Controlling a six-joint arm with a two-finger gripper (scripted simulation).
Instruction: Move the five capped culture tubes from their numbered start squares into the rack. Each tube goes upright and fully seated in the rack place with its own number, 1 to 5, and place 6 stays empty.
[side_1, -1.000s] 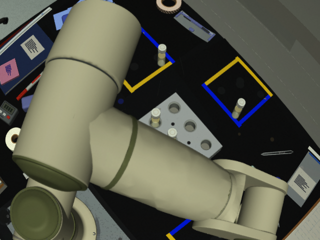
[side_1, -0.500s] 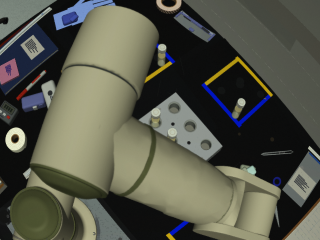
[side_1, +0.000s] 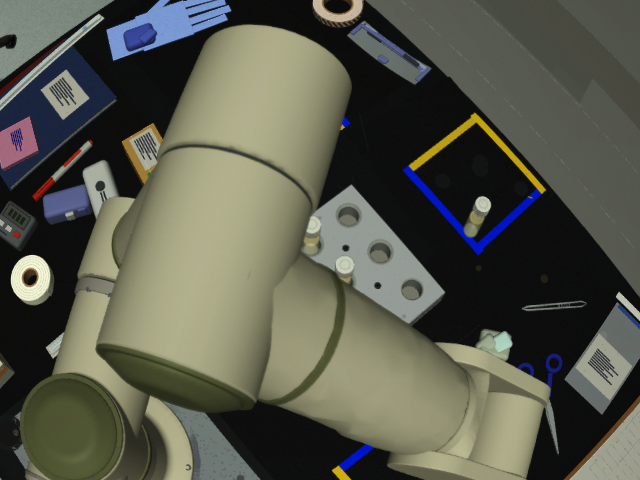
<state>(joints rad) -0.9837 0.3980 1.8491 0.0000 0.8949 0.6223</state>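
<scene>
My gripper is hidden below the arm's wrist (side_1: 496, 392) at the lower right, so I cannot tell whether it holds anything. The grey rack (side_1: 369, 253) lies mid-table with two capped tubes (side_1: 312, 235) (side_1: 344, 268) standing upright in places on its near-left side; three holes on its right side are empty. Another capped tube (side_1: 476, 216) stands in the blue-and-yellow start square (side_1: 473, 182) to the right of the rack. The arm's big links hide the start squares to the left and part of the rack.
The arm's elbow (side_1: 222, 217) fills the middle of the view. A navy notebook (side_1: 46, 108), blue gloves (side_1: 165, 26), marker, timer and tape roll (side_1: 32, 279) crowd the left. Tweezers (side_1: 553, 306), scissors (side_1: 550, 398) and a paper pad (side_1: 605, 361) lie right.
</scene>
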